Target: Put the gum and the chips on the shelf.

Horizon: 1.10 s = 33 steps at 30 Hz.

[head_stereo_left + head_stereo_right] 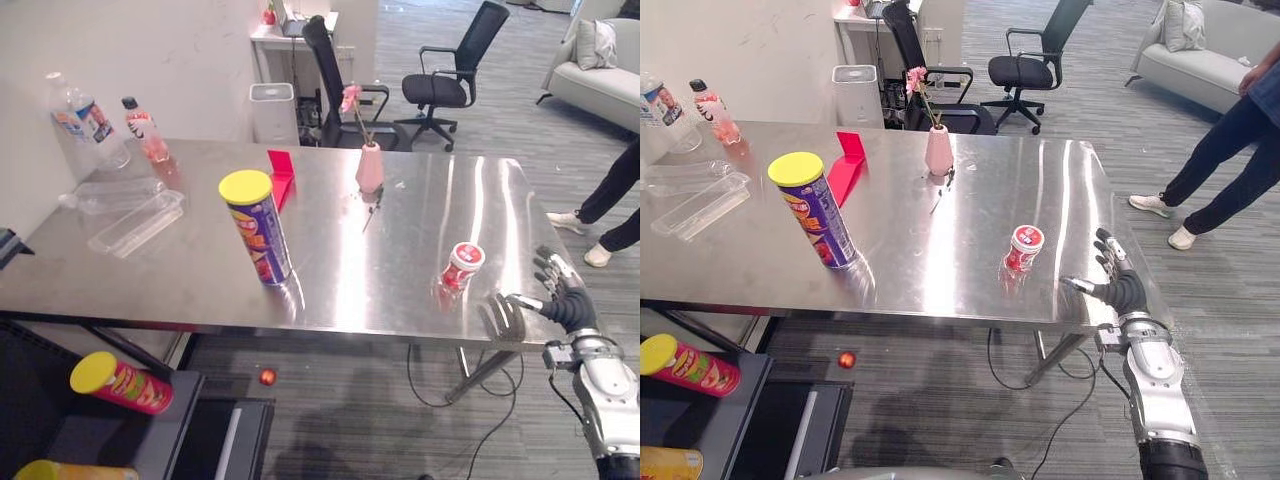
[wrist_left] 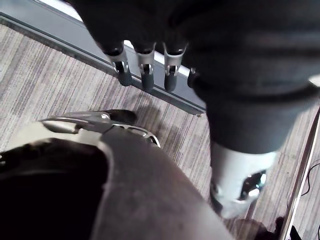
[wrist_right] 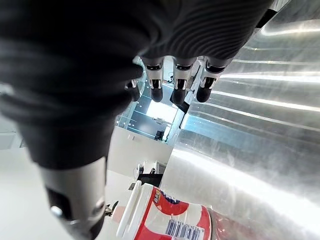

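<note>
Left eye view: gum tub [image 1: 462, 266] stands upright on the worktop [image 1: 400, 285] near its front edge, white lid up, long axis vertical. Right robot hand [image 1: 562, 295] hovers at the worktop's right front corner, near the tub. Its fingers are straight and spread: released, holding nothing. The tub lies to that hand's left and a little farther from the robot, with a clear gap between them.

Chips can [image 1: 257, 228], purple with a yellow lid, is also upright, well apart from the tub on the worktop's left half. Shelf [image 1: 110, 435] sits low at the robot's left, below worktop level. A red can [image 1: 120, 383] with a yellow lid stands upright there.

Judgement: the right robot hand is the nearer one for the gum. The move calls for a short reach leftward, thumb and fingers closing round the tub's wall. The shelf is on the opposite side, so the carry looks long.

Right wrist view adds the close read: fingers [image 3: 177, 87] extended over bare steel, and the tub's white lid and red wall just past them, untouched.

Left wrist view adds the other arm: left robot hand [image 2: 146, 75] hangs over the floor, fingers relaxed and empty.

Eye views supply the layout of chips can, tub and shelf.
</note>
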### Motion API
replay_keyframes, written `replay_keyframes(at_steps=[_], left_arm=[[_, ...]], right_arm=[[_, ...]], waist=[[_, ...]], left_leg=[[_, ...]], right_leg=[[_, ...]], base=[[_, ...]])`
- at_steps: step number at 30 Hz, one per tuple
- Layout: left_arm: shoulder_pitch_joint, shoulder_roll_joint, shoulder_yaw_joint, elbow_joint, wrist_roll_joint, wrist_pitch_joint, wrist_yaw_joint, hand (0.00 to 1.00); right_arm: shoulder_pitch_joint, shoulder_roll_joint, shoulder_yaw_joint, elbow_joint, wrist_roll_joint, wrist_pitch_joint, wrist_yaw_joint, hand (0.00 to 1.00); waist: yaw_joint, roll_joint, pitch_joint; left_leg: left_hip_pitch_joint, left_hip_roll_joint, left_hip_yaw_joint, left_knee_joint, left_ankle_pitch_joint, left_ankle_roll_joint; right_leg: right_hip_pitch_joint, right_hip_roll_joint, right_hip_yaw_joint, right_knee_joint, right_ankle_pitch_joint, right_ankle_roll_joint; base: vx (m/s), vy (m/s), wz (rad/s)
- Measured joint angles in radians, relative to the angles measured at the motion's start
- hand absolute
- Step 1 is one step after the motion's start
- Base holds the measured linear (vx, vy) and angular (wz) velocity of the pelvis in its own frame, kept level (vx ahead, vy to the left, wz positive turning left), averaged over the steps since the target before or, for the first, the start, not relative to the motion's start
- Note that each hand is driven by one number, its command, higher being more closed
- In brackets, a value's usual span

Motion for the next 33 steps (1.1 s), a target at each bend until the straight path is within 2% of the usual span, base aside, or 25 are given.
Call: replay_keyframes(at_steps=[20, 33], left_arm=[[-0.002, 0.0, -0.019, -0.017, -0.007, 0.006, -0.001, 0.0], [-0.002, -0.001, -0.027, -0.042, -0.007, 0.0, -0.002, 0.0]], right_arm=[[-0.065, 0.0, 0.064, 0.086, -0.042, 0.001, -0.002, 0.0], [-0.131, -0.008, 0.072, 0.116, -0.043, 0.0, -0.035, 0.0]], waist=[[0.022, 0.013, 0.046], [0.028, 0.018, 0.076]], left_leg=[[-0.023, -0.002, -0.059, -0.002, 0.016, 0.005], [-0.037, -0.002, -0.082, -0.002, 0.024, 0.006]], right_leg=[[0.014, -0.001, -0.041, 0.0, -0.006, -0.008], [0.015, -0.001, -0.053, 0.0, -0.006, -0.008]], base=[[0.0, -0.007, 0.08], [0.0, -0.002, 0.04]])
